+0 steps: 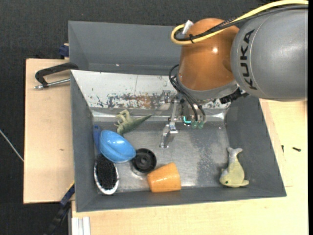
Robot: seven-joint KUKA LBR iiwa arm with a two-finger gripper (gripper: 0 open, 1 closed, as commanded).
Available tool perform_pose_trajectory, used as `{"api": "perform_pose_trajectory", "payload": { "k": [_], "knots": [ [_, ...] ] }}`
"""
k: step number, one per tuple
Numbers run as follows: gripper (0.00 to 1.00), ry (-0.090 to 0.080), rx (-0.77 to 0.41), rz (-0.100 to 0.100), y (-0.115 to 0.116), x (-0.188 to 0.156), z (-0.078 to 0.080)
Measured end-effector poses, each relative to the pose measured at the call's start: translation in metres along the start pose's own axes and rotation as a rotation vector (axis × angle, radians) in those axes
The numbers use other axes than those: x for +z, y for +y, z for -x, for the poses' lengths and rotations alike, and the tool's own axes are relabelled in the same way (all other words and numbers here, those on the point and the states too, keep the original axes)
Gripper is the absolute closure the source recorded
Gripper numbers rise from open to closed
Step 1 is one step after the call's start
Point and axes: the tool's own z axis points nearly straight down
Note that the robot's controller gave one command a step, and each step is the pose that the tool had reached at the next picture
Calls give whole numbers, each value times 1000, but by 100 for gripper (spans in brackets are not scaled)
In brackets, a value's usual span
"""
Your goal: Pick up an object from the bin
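bin (82,131), grey metal, seen from above. arm (274,53) enters from the right, its orange cover (205,53) over the far middle. gripper (165,142) hangs low above bare floor at the far centre of the bin, touching none of the loose things; cannot tell whether it is spread or pressed together.

nearest things:
- green toy dinosaur (129,121), to the gripper's left, by the far wall
- black round cap (143,160), nearer and slightly left

further off:
- orange cup (164,177) on its side, near centre
- blue scoop (116,146), left
- black oval brush (106,175), near left corner
- pale yellow toy whale (233,169), near right, well apart from the others
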Motion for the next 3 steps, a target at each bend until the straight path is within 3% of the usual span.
{"api": "perform_pose_trajectory", "payload": {
  "k": [1, 2, 3],
  "knots": [
    [0, -13, -86, 1, 33, 118, -24],
    [100, -4, -85, 1, 33, 119, -26],
    [100, -21, -101, 1, 4, -23, -27]
  ]
}}
